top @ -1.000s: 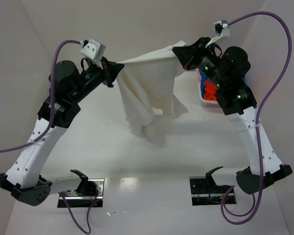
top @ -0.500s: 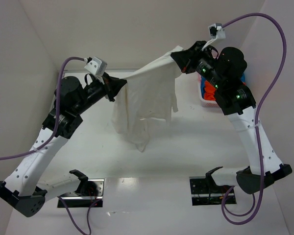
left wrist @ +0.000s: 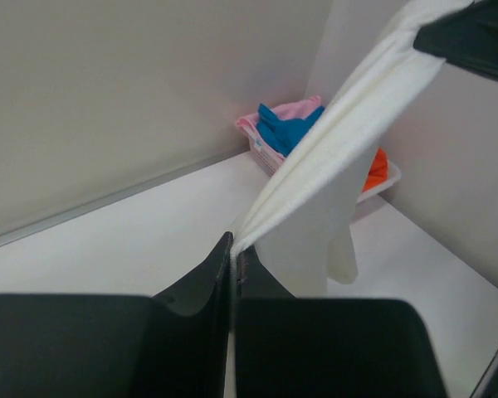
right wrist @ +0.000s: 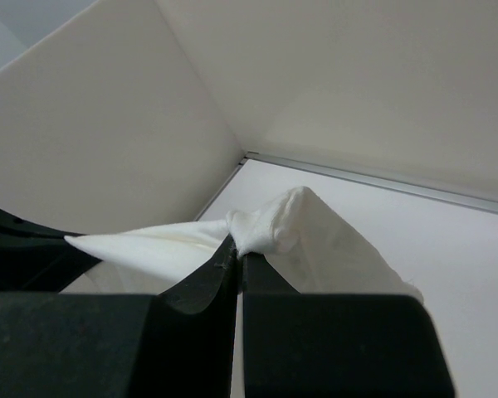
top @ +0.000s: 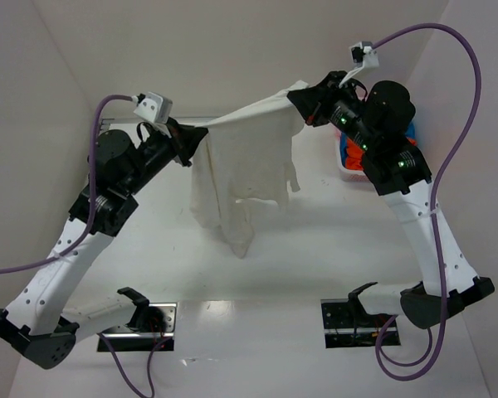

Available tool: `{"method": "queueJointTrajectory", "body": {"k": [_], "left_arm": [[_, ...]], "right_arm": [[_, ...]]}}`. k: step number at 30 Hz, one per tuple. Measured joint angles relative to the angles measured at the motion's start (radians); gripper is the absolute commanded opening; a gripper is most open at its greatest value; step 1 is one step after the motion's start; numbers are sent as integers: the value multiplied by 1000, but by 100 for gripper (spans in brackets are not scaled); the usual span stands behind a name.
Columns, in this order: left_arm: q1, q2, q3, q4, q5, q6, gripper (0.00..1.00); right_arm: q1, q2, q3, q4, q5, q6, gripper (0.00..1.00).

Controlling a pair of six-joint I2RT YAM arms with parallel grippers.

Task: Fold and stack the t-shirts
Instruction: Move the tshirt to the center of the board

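Early in the task, nothing is folded yet as far as I can see. The left claw point(top: 201, 138) is clamped on one end of the off-white shirt's point(top: 249, 162) top edge and the right claw point(top: 299, 98) on the other end. Both wrist views show the fingers pinched tight on bunched cloth. The shirt is off the surface point(top: 315, 249), strung between the two claws above the middle of the far edge, right end higher than left. The body hangs down in loose vertical folds, not spread flat. I can't tell whether the lowest tip touches the surface. The blue shirt point(left wrist: 286, 128), pink shirt point(left wrist: 275, 110) and orange-red shirt point(left wrist: 378, 170) sit crumpled together in the white tray point(left wrist: 388, 181) at the far right corner, none of them in a claw. No folded shirt or stack shows anywhere on the surface. My read is that this is the shake-out/spread step for shirt one. Left to do: lay it flat, fold it, put it down as the stack base, then do the same for the three coloured shirts. Call it well under a quarter done. The main risk is the cloth landing twisted, since it hangs bunched rather than open.
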Motion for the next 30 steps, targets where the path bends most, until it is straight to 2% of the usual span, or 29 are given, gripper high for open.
{"method": "queueJointTrajectory", "body": {"k": [4, 12, 23, 30], "left_arm": [[-1, 5, 83, -43, -29, 2, 0], [-1, 63, 280, -120, 3, 56, 0], [-1, 73, 280, -132, 23, 87, 0], [-1, 63, 207, -85, 23, 76, 0]], "right_arm": [[5, 0, -5, 5, -6, 0, 1], [13, -37, -6, 75, -2, 1, 1], [13, -45, -7, 76, 18, 0, 1], [13, -45, -11, 71, 40, -11, 1]]}}
